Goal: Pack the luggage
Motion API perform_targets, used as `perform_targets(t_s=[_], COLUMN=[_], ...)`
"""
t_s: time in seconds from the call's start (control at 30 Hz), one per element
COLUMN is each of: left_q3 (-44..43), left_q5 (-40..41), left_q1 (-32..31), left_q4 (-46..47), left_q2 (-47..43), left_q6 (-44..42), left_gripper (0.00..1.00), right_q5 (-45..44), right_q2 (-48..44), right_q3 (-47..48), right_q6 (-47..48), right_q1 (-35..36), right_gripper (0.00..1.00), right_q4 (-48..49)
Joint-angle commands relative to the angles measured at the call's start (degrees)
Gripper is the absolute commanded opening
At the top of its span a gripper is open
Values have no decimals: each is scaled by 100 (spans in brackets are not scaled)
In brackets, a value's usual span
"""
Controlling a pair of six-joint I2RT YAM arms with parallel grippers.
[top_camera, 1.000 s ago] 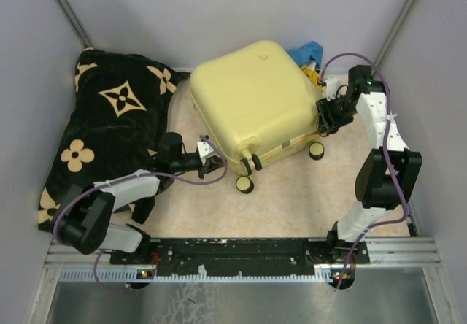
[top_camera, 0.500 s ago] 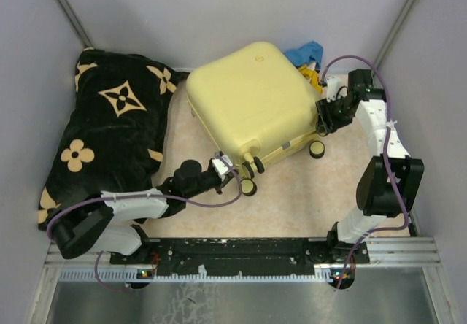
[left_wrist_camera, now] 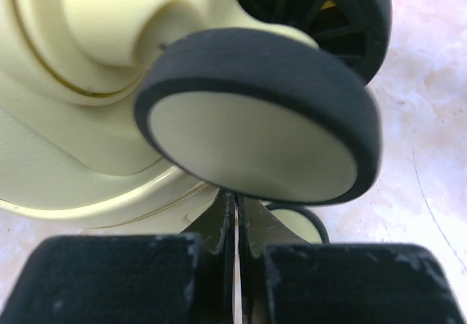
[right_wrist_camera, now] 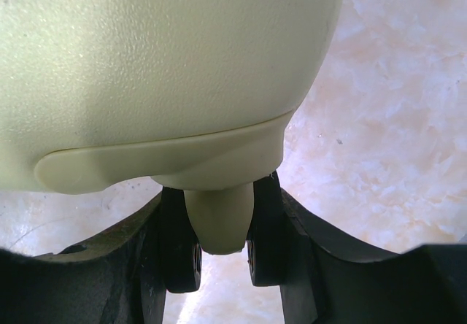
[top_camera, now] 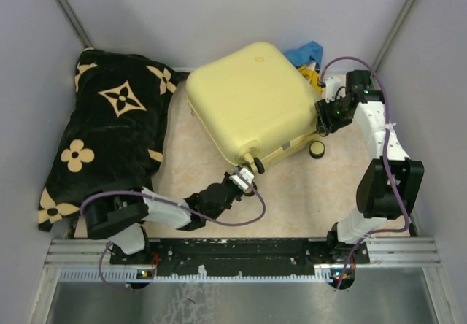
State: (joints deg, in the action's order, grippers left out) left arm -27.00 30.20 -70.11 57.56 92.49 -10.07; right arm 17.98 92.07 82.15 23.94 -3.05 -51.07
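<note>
The pale-yellow luggage [top_camera: 252, 101] lies closed on the table's middle, wheels toward me. My left gripper [top_camera: 244, 179] is shut and empty, low at the luggage's near corner. In the left wrist view its shut fingertips [left_wrist_camera: 236, 198] sit just under a black wheel with a pale hub [left_wrist_camera: 255, 134]. My right gripper [top_camera: 324, 117] is at the luggage's right side. In the right wrist view it [right_wrist_camera: 219, 218] is shut on a pale-yellow tab [right_wrist_camera: 217, 222] sticking out from the shell [right_wrist_camera: 160, 61].
A black blanket with tan flowers [top_camera: 109, 123] is heaped at the left. A blue cloth [top_camera: 306, 51] lies behind the luggage's far right corner. Another wheel [top_camera: 317, 149] sits below the right gripper. Grey walls enclose three sides.
My left arm swung from beside the blanket toward me and to the right, bringing its gripper to the near corner wheels. The luggage shifted slightly left. The right gripper kept its hold.
</note>
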Motion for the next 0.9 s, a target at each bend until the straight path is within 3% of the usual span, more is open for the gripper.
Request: perform_targets(t_s=[0.0,0.33,0.87], left_q3=[-386,-1540,-3240], left_q5=[-93,594,314], left_q1=[-470,-715,-481], left_q4=[1326,2713,2538], left_q2=[733,2372,3738], left_q6=[-493,-1527,-1912], left_gripper=[0,0,0], right_q5=[382,309,329], right_q2=[-224,-242,-481], right_q3=[-97,-79,-270], right_q6=[-714,-712,-722], right_q1=[299,437,445], right_gripper=[0,0,0], right_q4=[-315,-323,-338])
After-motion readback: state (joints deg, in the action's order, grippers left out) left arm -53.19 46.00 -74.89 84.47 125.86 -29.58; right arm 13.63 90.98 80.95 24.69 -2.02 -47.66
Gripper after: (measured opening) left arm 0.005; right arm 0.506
